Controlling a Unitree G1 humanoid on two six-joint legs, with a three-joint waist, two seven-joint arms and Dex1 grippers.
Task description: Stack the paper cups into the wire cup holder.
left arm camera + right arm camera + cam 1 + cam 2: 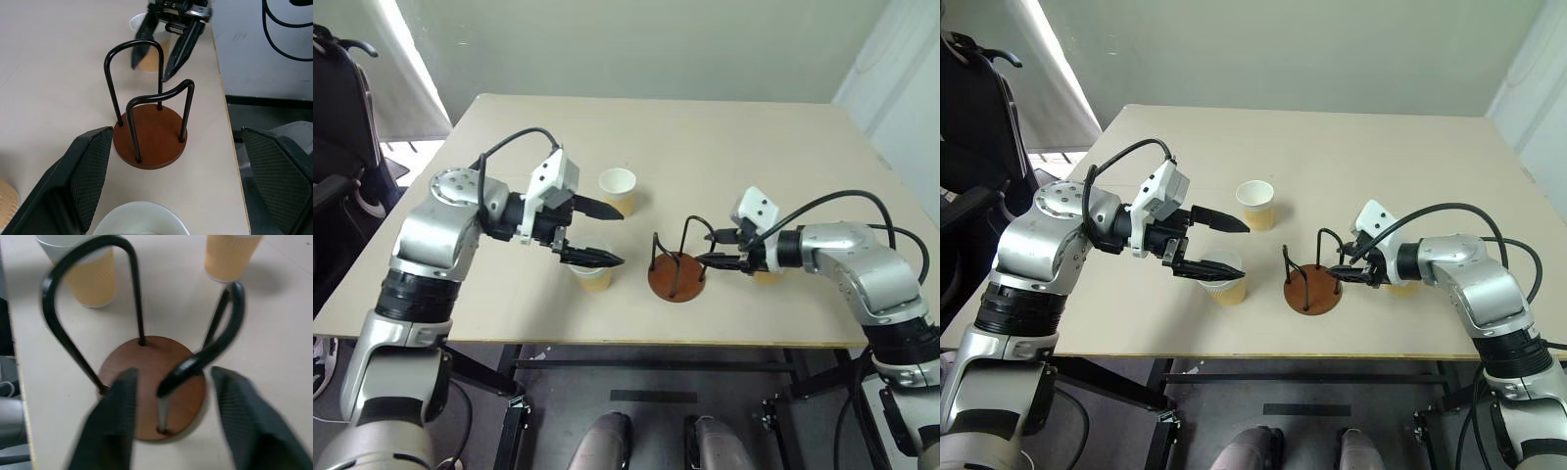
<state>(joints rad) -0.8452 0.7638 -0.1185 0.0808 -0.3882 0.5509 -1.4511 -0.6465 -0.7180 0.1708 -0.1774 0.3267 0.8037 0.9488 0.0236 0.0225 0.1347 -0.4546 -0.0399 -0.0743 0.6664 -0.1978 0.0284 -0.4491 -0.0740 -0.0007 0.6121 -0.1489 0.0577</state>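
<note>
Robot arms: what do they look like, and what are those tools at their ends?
Both arms are silver-grey metal shells with black joint bands and looping black cables. Each ends in a white box and a tool with two tapered black fingers: the left tool and the right tool. The fingers' inner faces are mesh-textured.

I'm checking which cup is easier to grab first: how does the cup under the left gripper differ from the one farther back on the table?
The near cup sits close to the table's front edge, below the left gripper's open fingers; the far cup stands free, beyond those fingers. Both stand upright, alike in look.
</note>
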